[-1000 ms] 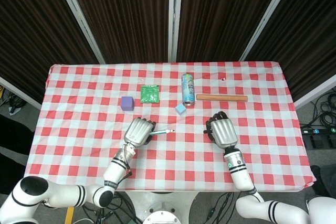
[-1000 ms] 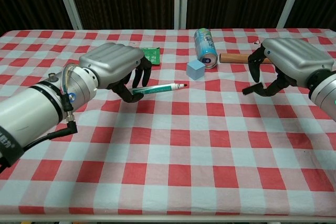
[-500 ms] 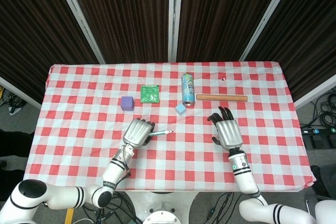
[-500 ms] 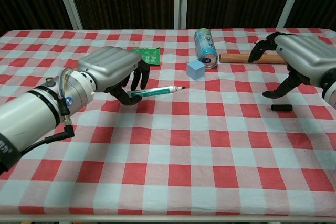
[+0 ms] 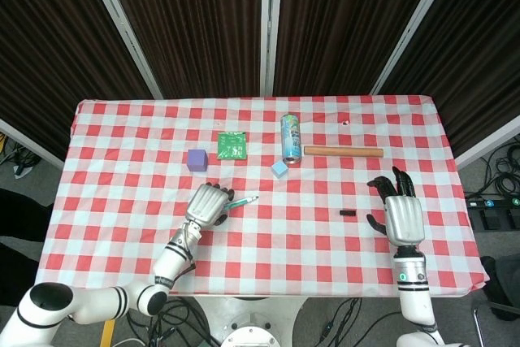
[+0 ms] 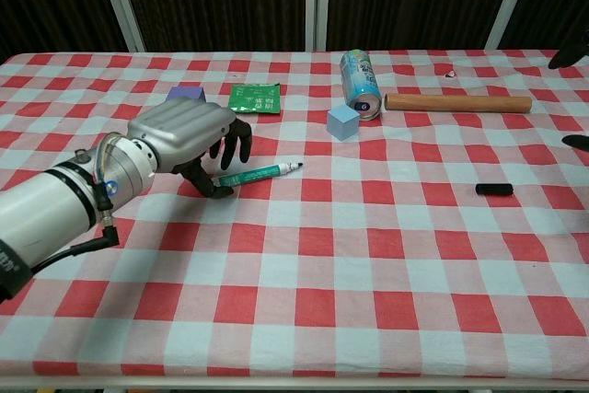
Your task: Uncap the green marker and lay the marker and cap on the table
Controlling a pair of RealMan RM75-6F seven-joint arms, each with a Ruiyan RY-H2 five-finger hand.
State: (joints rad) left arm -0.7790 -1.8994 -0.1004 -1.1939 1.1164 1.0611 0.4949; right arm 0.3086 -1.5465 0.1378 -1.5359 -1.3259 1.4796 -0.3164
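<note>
Hands sit apart on the checked tablecloth [image 5: 122, 176]: the left hand [image 5: 207, 204] touches the uncapped green marker [image 6: 259, 173] at its tail, tip pointing toward two o'clock. At three o'clock the right hand [image 5: 400, 214] is spread and holds nothing, with the black cap [image 5: 348, 214] lying just beside it.

The left hand [image 6: 189, 135] covers the green marker's [image 6: 260, 173] rear end, and the chest view's edge crops the right hand [image 5: 401, 214].
</note>
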